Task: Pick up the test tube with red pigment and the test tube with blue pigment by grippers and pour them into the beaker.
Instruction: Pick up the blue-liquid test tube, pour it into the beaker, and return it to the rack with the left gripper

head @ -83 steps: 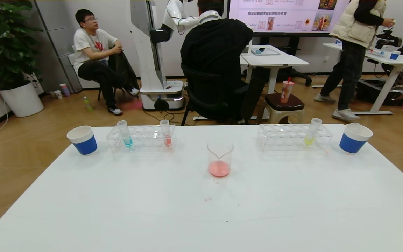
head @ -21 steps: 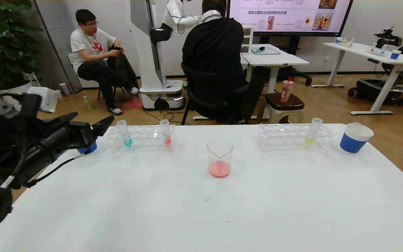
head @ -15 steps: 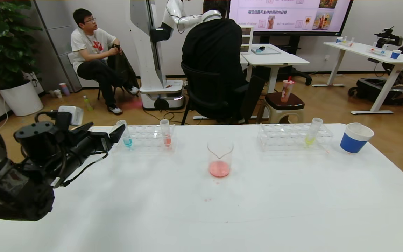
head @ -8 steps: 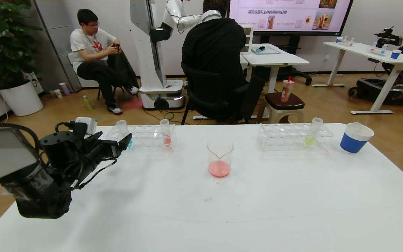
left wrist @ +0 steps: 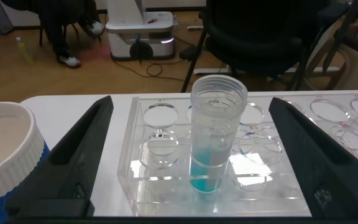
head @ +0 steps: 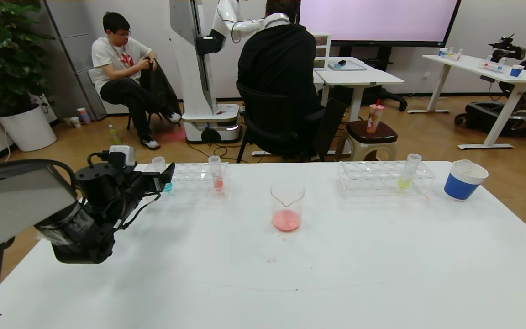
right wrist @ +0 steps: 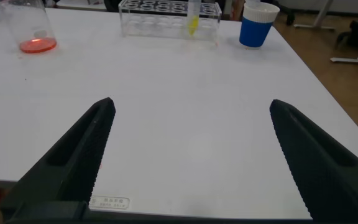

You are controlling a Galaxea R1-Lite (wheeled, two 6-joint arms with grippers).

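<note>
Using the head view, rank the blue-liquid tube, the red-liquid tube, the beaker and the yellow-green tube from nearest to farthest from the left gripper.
From the left gripper:
1. Test tube with blue pigment, right at its fingertips, left rack.
2. Test tube with red pigment, same rack, further right.
3. Beaker, table centre.
4. Yellow-green tube, right rack.
</note>
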